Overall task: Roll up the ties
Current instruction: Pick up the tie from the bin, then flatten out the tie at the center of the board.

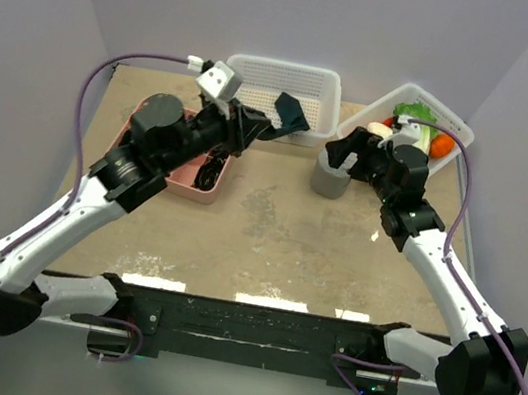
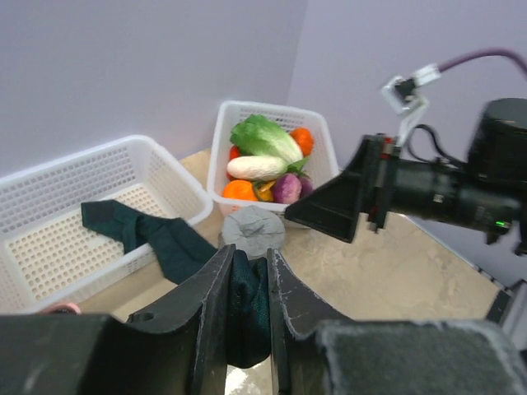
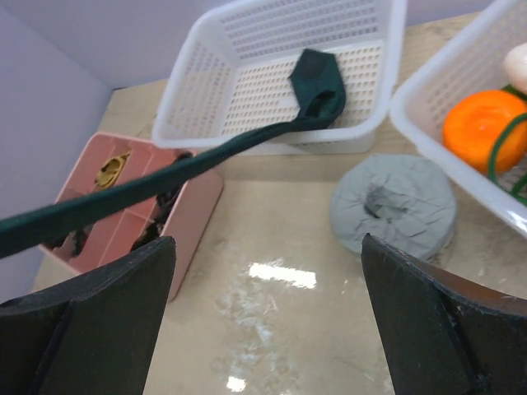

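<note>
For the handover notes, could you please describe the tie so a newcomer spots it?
Find the white basket without vegetables. The tie drapes over its front rim into the left end effector. It is the only dark teal fabric band there.

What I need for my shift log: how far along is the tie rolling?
Done: nothing rolled; the tie stretches unrolled, its wide end in the white basket. In hand: the left claw pinches its narrow part. The right claw hangs open, empty. Left: the whole roll.
</note>
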Controlling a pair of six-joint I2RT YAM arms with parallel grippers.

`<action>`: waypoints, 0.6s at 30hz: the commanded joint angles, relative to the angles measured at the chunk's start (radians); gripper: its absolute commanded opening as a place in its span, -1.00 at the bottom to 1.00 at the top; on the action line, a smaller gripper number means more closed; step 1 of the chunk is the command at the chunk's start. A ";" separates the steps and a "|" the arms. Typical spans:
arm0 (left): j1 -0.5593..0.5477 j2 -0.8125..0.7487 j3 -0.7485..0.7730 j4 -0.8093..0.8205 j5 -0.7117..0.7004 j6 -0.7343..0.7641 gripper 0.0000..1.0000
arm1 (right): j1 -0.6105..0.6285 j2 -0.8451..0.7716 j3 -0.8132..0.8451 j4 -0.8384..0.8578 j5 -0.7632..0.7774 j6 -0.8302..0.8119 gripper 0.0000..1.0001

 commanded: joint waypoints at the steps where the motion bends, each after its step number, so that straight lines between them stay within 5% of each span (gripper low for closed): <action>1: -0.027 -0.155 -0.060 -0.045 0.129 0.029 -0.51 | 0.059 0.009 0.038 -0.024 -0.058 0.063 0.97; 11: -0.059 -0.371 -0.249 -0.174 0.303 0.015 -0.53 | 0.157 0.090 0.020 -0.029 -0.057 0.058 0.97; 18: -0.062 -0.459 -0.251 -0.237 0.482 0.013 -0.54 | 0.172 0.177 0.019 -0.012 -0.077 0.066 0.97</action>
